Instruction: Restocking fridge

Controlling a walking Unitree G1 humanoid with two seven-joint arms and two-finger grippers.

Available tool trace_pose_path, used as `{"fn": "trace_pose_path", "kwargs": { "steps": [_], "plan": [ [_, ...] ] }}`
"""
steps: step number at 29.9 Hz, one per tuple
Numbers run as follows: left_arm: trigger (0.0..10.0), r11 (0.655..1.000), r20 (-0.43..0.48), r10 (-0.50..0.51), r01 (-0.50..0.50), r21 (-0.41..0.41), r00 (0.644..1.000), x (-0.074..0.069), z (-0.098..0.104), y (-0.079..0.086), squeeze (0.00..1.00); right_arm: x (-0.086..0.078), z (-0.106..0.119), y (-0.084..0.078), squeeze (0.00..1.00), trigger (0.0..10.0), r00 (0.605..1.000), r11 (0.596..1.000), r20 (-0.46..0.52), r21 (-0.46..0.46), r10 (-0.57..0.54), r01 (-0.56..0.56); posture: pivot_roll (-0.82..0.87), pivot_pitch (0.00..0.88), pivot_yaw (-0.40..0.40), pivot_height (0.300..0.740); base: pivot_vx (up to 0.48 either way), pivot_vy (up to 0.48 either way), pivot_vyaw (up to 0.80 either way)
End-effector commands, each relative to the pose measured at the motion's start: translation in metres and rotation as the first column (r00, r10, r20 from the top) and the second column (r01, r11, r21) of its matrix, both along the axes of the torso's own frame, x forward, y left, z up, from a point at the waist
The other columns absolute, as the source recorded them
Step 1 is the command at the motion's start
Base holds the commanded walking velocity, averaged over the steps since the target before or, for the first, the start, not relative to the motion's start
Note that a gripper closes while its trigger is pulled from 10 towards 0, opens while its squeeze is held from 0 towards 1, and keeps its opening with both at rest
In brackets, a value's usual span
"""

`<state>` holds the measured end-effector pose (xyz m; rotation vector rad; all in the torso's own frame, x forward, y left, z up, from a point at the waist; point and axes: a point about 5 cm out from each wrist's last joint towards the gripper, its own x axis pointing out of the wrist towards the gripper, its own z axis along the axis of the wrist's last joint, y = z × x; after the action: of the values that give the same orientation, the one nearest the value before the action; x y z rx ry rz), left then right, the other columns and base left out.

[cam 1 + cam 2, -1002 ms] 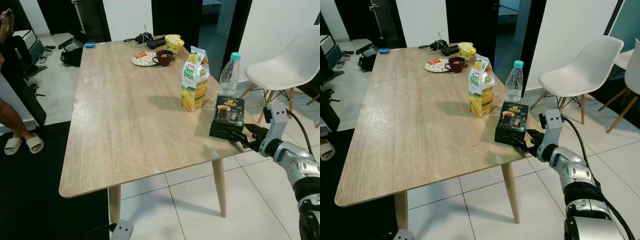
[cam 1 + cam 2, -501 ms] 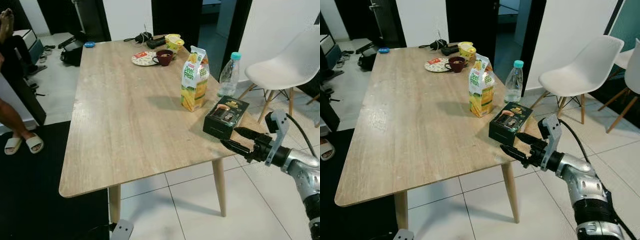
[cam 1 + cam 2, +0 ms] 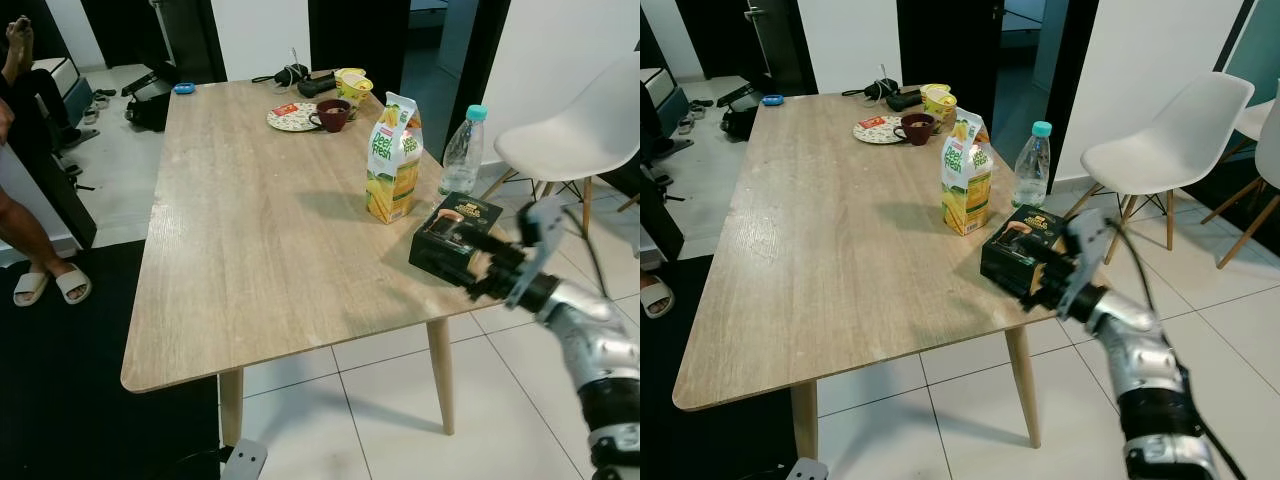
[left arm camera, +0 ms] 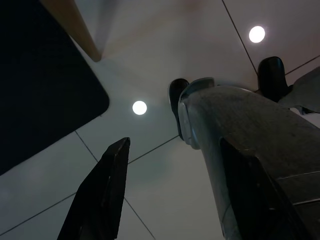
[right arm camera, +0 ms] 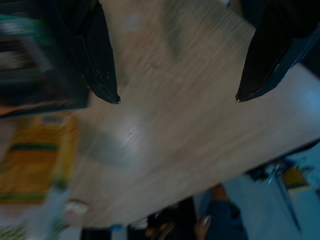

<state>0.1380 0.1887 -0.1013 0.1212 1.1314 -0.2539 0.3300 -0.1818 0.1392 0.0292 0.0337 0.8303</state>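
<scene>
A black box (image 3: pixel 455 235) with a gold label lies flat near the right edge of the wooden table (image 3: pixel 250 230). My right gripper (image 3: pixel 487 272) is at the box's near right side, blurred by motion. In the right wrist view its fingers (image 5: pixel 102 65) stand wide open over the tabletop, with the box (image 5: pixel 35 75) just outside one finger. Behind the box are a yellow-green juice carton (image 3: pixel 393 160) and a clear water bottle (image 3: pixel 461 150) with a teal cap. My left gripper (image 4: pixel 157 120) hangs idle over the tiled floor, fingers apart.
At the table's far end are a plate (image 3: pixel 290 118), a dark red mug (image 3: pixel 332 114) and a yellow cup (image 3: pixel 351 84). A white chair (image 3: pixel 580 130) stands to the right. A person's leg (image 3: pixel 25 240) is at the left, by a black mat (image 3: pixel 60 400).
The box lay flat at my right gripper a second ago, then turned on the table as the gripper let go and drew back. Now the open gripper has moved up against the box again.
</scene>
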Motion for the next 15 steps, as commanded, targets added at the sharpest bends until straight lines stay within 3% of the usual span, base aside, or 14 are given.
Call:
{"fn": "trace_pose_path", "kwargs": {
  "steps": [1, 9, 15],
  "plan": [
    [10.0, 1.0, -0.015, -0.011, 0.011, 0.014, 1.0, -0.003, -0.001, 0.004, 0.0, 0.003, -0.008, 0.012, 0.0, 10.0, 1.0, 0.998, -0.009, -0.055, -0.017, 0.017, 0.03, 0.0, -0.017, 0.74, 0.0, 0.0, 0.0],
    [10.0, 1.0, -0.016, -0.017, 0.017, 0.016, 1.0, -0.004, -0.001, 0.003, 0.0, 0.014, -0.014, 0.026, 0.0, 10.0, 0.99, 0.988, -0.003, -0.055, -0.144, 0.144, 0.04, 0.0, -0.021, 0.74, 0.0, 0.0, 0.0],
    [10.0, 1.0, -0.019, -0.009, 0.01, 0.014, 1.0, -0.005, -0.002, 0.003, 0.0, 0.028, -0.005, 0.013, 0.0, 10.0, 0.943, 0.943, 0.025, 0.0, -0.332, 0.332, 0.04, 0.0, -0.019, 0.74, 0.0, 0.0, 0.0]
  ]
}}
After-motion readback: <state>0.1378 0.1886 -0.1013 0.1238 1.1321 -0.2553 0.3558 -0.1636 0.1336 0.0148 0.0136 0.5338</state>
